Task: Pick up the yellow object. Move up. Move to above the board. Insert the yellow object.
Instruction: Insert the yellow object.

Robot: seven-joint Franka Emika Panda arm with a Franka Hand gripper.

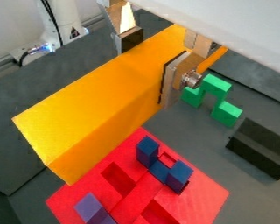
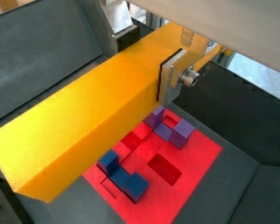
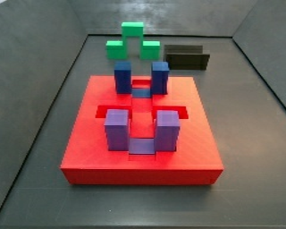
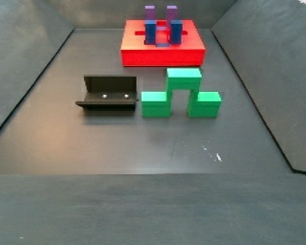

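Yellow object [image 1: 101, 109]: long bar pinched between the silver fingers [image 1: 175, 80] of the gripper [image 2: 166, 66], carried clear of the floor and hanging over the board [image 1: 136, 197] in both wrist views, presumably for lining up with a slot. Neither side view shows bar or gripper.

Board [image 3: 142, 148]: flat on the floor; blue posts [image 3: 139, 74] and purple posts [image 3: 142, 128] upright.

Green stepped block [image 4: 179, 94]: near the board, untouched.

Fixture [image 4: 107, 94]: beside the green block.
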